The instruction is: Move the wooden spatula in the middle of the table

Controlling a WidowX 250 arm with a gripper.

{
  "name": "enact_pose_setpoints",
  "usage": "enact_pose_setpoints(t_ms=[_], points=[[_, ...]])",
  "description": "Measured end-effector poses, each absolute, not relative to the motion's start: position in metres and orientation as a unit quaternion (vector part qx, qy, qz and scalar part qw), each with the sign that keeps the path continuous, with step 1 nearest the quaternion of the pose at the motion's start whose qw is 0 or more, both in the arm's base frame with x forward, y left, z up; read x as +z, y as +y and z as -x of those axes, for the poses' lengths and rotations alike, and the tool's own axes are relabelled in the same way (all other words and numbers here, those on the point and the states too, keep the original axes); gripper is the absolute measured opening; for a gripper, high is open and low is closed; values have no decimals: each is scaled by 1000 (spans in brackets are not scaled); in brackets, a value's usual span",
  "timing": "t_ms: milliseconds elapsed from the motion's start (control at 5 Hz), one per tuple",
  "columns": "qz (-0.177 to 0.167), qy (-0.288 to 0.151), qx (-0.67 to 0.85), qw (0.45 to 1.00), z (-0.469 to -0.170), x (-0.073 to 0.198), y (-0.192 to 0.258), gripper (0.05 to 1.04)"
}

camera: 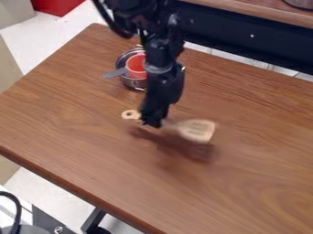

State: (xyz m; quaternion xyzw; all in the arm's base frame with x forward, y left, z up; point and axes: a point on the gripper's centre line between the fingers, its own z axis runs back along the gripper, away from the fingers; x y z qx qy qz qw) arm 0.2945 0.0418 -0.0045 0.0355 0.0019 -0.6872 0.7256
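Wooden spatula [196, 130] sits crosswise in the fingers [152, 119], which appear closed on its handle, though the grip is hard to see against such dark parts. Its blade sticks out to the view's right of them, its holed end to the left. Beyond the fingers, a metal pot [132, 83] holding a red cup [137, 64] stands on the tabletop [256, 183].

The table [92, 160] is lit brightly and evenly.
A soft-edged shadow [177, 147] is cast on it below the spatula [197, 130]; light is thrown back brightly by the floor [55, 36].
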Motion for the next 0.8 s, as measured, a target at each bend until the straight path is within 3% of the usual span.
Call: enact_pose_setpoints(t_ms=[200,800], points=[[-36,-7,-733,679,-292,-9,42,250],[-89,35,-736,670,-282,-28,40,250]])
